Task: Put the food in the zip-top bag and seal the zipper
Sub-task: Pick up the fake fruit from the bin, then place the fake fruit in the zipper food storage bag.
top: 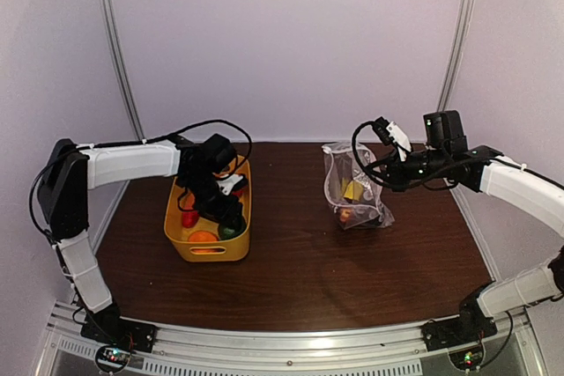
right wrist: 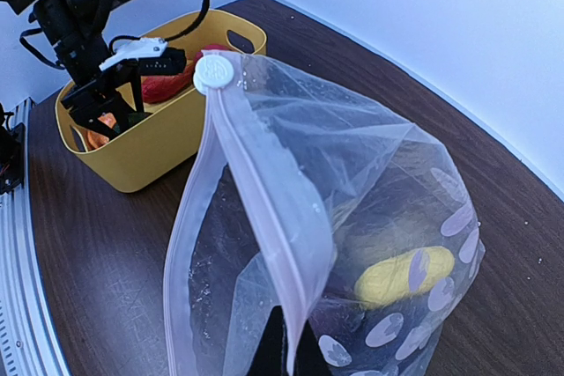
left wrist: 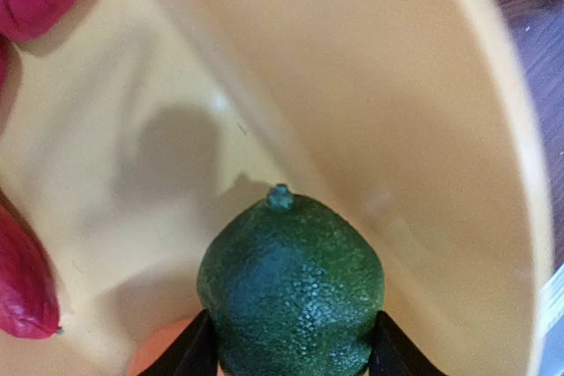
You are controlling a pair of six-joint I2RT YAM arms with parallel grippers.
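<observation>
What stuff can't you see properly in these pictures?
Left wrist view: the green toy fruit hides the tips of the left claw; the orange piece is cut off by the bottom edge.
Right wrist view: only the tips of the right claw show.
Top view: the food in the bag is too small to name.

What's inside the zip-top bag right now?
Through the clear zip-top bag a yellow food piece shows, and in the top view a red-orange one lower down. Folds and white dots cover the bottom, so anything else there is hidden.
</observation>
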